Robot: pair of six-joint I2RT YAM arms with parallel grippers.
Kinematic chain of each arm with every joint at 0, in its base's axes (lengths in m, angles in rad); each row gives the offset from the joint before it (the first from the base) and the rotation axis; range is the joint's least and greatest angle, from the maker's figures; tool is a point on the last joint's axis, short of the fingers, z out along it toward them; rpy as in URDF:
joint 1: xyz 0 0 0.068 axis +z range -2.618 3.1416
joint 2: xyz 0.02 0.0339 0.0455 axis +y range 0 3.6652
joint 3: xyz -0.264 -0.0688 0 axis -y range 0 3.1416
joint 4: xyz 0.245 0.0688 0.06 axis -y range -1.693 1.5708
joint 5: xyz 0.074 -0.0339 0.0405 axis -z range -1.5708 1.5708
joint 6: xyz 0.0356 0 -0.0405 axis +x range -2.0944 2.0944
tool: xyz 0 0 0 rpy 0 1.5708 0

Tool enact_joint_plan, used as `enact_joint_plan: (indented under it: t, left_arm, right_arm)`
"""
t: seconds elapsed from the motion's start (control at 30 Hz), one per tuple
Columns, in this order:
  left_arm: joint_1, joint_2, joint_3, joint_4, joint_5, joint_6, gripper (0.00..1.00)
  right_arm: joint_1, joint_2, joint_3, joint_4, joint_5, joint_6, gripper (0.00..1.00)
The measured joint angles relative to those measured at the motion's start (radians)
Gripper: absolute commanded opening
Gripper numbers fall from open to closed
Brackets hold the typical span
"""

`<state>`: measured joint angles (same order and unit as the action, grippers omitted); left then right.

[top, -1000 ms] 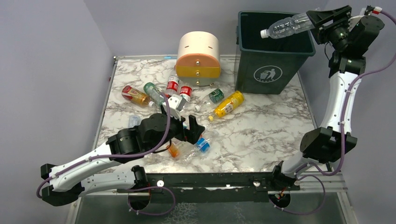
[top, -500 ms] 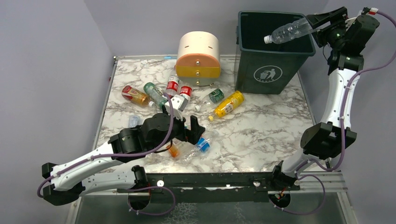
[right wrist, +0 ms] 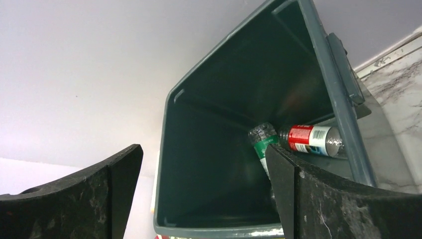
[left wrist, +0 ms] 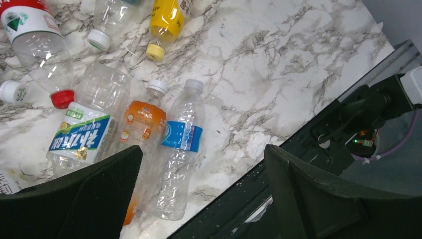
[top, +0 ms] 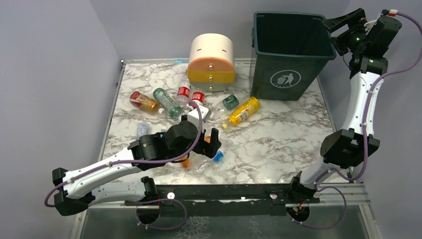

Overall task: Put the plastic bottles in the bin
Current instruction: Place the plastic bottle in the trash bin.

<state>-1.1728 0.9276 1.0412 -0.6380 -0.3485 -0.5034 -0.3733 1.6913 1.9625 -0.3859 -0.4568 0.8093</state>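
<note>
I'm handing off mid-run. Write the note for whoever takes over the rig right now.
The left tool is open and empty. It hovers over the near cluster, with the blue-label bottle between its fingers and the orange bottle beside it.
The right tool is open and empty, held high at the right rim of the bin.
Done: at least two bottles lie in the bin, a green-label bottle and a red-label bottle.
Left: roughly ten bottles are on the table, including the yellow bottle and those in front of the drawer unit.
</note>
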Motion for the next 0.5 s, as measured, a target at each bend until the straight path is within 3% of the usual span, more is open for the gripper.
enact_joint_plan:
  t: [0.23, 0.5]
  left_arm:
    - [0.0, 0.03, -0.055, -0.001, 0.042, 0.026, 0.99]
    - [0.0, 0.075, -0.109, -0.016, 0.108, 0.041, 0.99]
  right_arm:
    - [0.027, -0.09, -0.08, -0.031, -0.045, -0.036, 0.97]
    - [0.146, -0.328, -0.277, -0.057, -0.152, -0.119, 0.97]
